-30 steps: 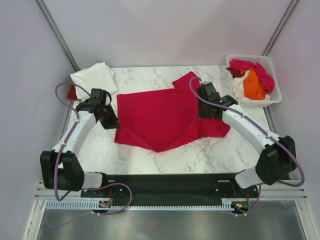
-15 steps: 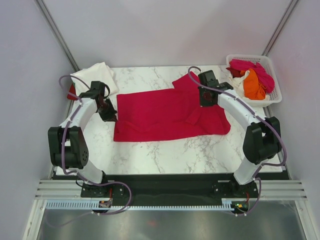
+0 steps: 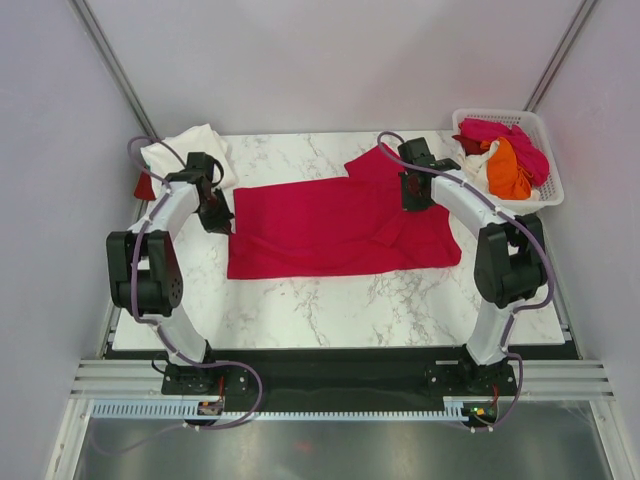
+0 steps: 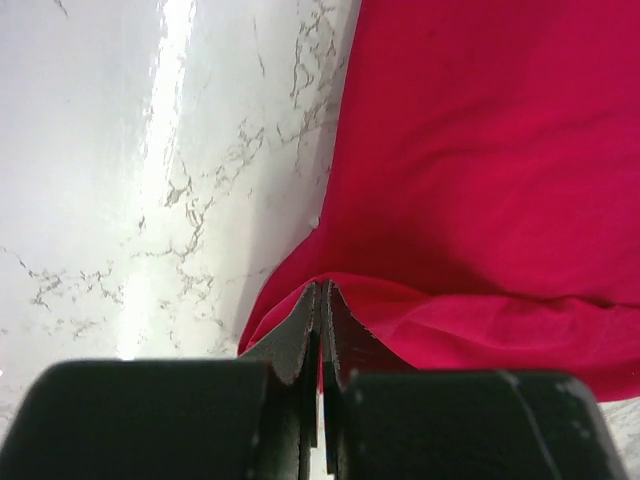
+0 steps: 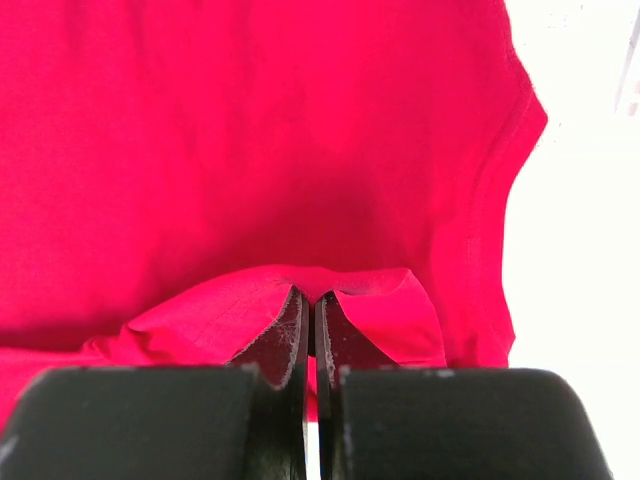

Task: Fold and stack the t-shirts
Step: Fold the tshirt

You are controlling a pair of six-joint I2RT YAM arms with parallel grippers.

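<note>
A large crimson-red t-shirt [image 3: 335, 228] lies doubled over as a wide band across the marble table [image 3: 330, 305]. At its left edge my left gripper [image 3: 220, 218] is shut on a raised fold of the red cloth [image 4: 480, 180], fingertips [image 4: 320, 292] pressed together. My right gripper [image 3: 414, 200] is shut on a pinched fold of the same shirt [image 5: 250, 130] near its back right part, close to a sleeve [image 3: 372, 160]. A cream-white t-shirt [image 3: 188, 152] lies folded at the back left corner.
A white lattice basket [image 3: 546, 160] stands off the table's back right corner, holding pink [image 3: 505, 133], orange [image 3: 508, 172] and white shirts. A small dark red piece [image 3: 145, 186] shows beside the cream shirt. Bare marble lies in front of the red shirt.
Both arms have swung toward the back, carrying the red shirt's near edge up and over. The sagging front point is gone and the shirt now lies as a flat band.
</note>
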